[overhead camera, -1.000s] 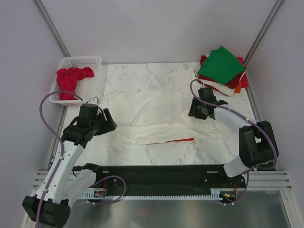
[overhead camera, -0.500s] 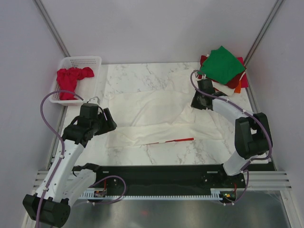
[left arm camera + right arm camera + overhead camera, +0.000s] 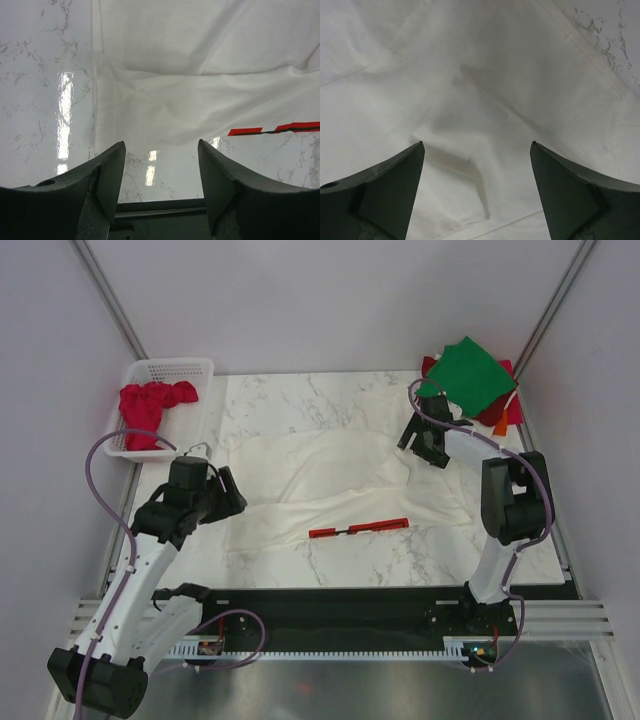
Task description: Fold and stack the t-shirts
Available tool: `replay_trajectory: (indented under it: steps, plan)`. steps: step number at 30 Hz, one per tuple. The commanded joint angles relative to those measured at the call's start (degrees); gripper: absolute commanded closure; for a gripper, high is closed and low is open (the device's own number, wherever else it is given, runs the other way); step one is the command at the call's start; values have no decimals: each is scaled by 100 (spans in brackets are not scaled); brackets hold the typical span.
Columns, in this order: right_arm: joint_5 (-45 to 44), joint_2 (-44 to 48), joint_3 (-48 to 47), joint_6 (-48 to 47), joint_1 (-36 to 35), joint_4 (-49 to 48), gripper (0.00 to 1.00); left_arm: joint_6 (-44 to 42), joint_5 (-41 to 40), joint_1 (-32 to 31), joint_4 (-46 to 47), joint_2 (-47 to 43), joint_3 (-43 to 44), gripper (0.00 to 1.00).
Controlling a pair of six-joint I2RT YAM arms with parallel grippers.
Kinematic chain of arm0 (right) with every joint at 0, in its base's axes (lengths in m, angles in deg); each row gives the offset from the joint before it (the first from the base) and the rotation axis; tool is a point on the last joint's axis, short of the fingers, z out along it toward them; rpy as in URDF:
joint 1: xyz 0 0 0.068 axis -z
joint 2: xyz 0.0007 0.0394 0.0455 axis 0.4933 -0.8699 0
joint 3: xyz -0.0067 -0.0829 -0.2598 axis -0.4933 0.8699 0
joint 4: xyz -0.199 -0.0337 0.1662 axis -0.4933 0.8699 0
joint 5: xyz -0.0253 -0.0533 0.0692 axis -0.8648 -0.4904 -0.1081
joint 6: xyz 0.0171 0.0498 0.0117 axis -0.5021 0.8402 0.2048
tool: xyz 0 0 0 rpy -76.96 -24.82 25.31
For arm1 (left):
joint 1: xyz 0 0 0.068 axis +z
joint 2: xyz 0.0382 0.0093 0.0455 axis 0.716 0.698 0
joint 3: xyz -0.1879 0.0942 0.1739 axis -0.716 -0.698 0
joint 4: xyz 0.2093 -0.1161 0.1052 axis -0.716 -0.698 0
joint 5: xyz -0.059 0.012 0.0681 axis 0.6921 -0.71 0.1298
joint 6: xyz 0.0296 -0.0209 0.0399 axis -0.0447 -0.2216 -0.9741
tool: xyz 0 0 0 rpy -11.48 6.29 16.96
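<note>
Both claws gape wide, holding nothing. Our left claw (image 3: 160,145) hangs over the near left edge of the cream shirt (image 3: 330,475), which lies rumpled on the table (image 3: 300,400). Our right claw (image 3: 476,147) hangs over its far right part. If we pinch only one layer the fold may skew, and the right arm could nudge the stack (image 3: 468,380) nearby.

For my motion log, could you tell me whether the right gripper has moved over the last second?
Yes. The right gripper moved toward the far edge of the table, nearer the green t-shirt.
</note>
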Motion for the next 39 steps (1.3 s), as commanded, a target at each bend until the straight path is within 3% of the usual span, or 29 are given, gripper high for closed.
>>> replay_trajectory:
  steps: [1, 8, 15, 26, 29, 32, 39]
  plan:
    - [-79, 259, 86, 21, 13, -75, 5, 64, -57, -59, 157, 29, 13, 33]
    - [657, 1367, 1071, -23, 4, -584, 10, 64, -39, -76, 157, 73, 13, 34]
    - [1326, 1343, 1863, 38, -22, -1111, 35, 56, -30, -76, 165, 99, 22, 34]
    - [1485, 981, 1890, 91, -66, -1394, 66, 64, -83, -103, 157, 29, 13, 34]
    - [1503, 1025, 1890, 91, -83, -1385, 85, 73, -92, -103, 157, 29, 13, 34]
    - [1520, 1113, 1846, 65, -136, -1315, 95, 64, -74, -111, 157, 38, 13, 34]
    - [1591, 982, 1101, 152, -479, -1077, 100, 64, -83, -103, 157, 29, 13, 35]
